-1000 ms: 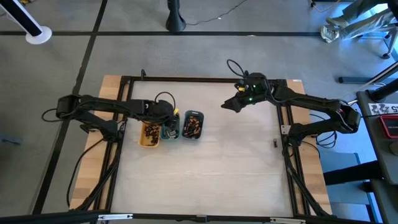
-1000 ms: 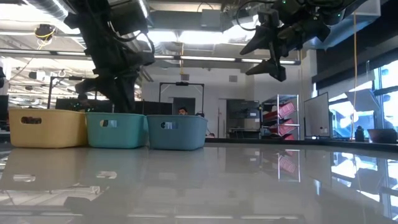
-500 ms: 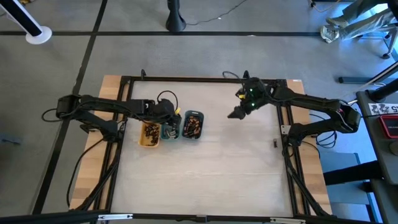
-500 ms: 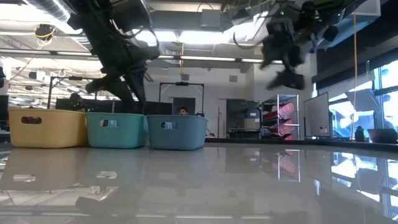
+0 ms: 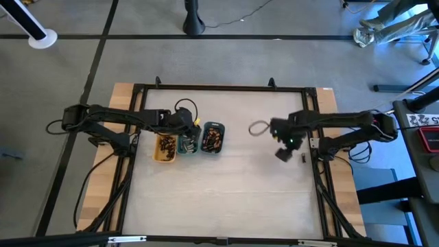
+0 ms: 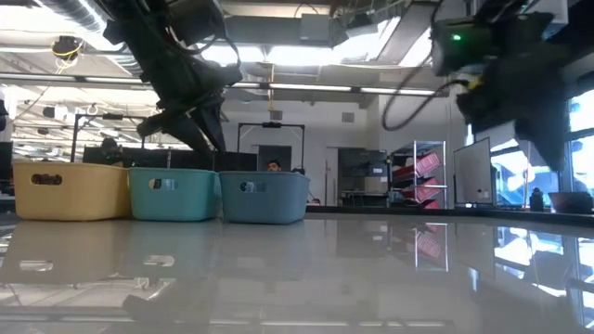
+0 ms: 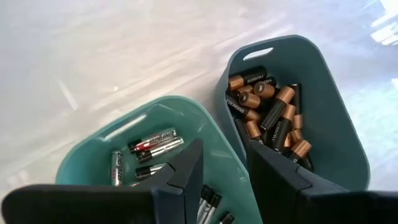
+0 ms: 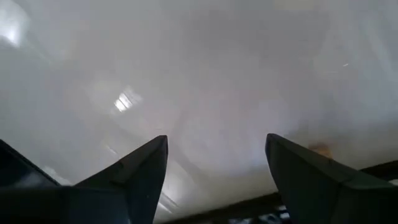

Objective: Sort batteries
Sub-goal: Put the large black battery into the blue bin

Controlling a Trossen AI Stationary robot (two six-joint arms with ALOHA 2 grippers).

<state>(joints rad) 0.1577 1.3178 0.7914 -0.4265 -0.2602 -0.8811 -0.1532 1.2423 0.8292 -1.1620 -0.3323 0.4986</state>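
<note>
Your left claw (image 7: 224, 180) hung parted and empty over the green tray (image 7: 124, 140), batteries (image 7: 267, 109) lay in the trays, and your right claw (image 5: 283, 154) was coming down open, so lift straight up.

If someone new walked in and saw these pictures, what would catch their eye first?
Three small trays in a row on the table's left: yellow tray, green tray and grey-blue tray, this one heaped with copper-topped batteries. The left pincer hovers open over the green tray. The right pincer is coming down open over bare table at the right.
</note>
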